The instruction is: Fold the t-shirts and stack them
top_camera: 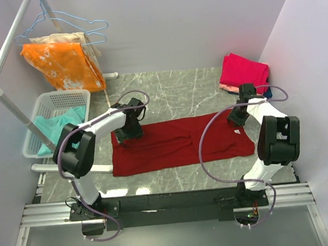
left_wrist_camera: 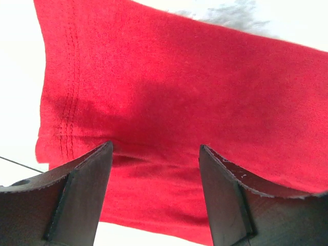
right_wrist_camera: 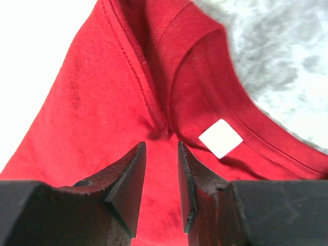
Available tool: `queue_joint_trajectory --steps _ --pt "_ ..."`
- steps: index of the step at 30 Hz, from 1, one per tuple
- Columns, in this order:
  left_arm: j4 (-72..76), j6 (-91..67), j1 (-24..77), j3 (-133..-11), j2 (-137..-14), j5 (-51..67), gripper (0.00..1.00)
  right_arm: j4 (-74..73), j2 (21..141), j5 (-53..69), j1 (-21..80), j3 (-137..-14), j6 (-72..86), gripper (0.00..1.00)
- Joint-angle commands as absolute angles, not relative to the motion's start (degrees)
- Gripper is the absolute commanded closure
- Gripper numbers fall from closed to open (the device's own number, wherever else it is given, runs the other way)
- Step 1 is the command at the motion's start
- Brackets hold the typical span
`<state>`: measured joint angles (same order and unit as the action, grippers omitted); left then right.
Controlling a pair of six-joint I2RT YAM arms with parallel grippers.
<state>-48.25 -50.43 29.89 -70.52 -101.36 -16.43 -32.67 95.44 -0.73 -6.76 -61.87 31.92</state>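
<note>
**Maroon t-shirt [top_camera: 176, 142] laid flat for folding**

Soft cloth is spread on the bench [top_camera: 195, 92], reaching from beneath the left pincer [left_wrist_camera: 156, 148] to beneath the right pincer [right_wrist_camera: 161, 146]. The left pincer is held with its jaws wide apart and nothing between them. The double-stitched hem [left_wrist_camera: 66, 92] is seen ahead of its tips and to their left. The right pincer's jaws are parted only narrowly, and nothing is seen clamped between them. A stitched seam runs up just ahead of its tips, and the collar [right_wrist_camera: 241, 110] with its white label [right_wrist_camera: 220, 138] lies ahead and to the right. A folded pink t-shirt [top_camera: 243, 69] is set beyond the right pincer, apart from the maroon one.

The cloth is judged light, limp and easily wrinkled, so sagging and dragging are to be expected if it is lifted from one point. Hold is best taken on the thicker stitched edges: the hem under the left pincer, the seam or collar rib under the right. All layers should be pinched, so that the fold is carried evenly.
</note>
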Motion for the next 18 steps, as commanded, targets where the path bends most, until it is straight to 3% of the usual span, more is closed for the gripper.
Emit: queue_joint_trajectory --steps 1,11,13,14,15,18 --pt "-48.5 -50.5 29.0 -73.8 -104.3 -17.2 0.27 -30.4 98.3 2.1 -6.6 -63.0 31.0 0.62" --pt "-47.3 -48.3 25.6 -75.1 -106.7 -13.4 0.27 -30.2 102.3 0.1 -6.9 -65.9 31.0 0.64" --pt "-47.2 -48.0 24.9 -75.3 -107.2 -13.4 0.27 -30.1 103.4 0.1 -7.0 -67.1 31.1 0.74" --pt "-47.2 -47.8 24.7 -75.5 -107.4 -13.4 0.27 -30.2 103.7 -1.2 -6.9 -67.5 31.3 0.83" --pt "-47.2 -47.6 24.3 -75.7 -107.6 -13.4 0.26 -30.2 104.4 -1.6 -7.0 -68.5 31.4 1.0" --pt "-47.5 -47.4 23.6 -76.5 -109.1 -13.4 0.27 -31.1 105.7 -1.8 -7.1 -70.4 31.6 1.0"
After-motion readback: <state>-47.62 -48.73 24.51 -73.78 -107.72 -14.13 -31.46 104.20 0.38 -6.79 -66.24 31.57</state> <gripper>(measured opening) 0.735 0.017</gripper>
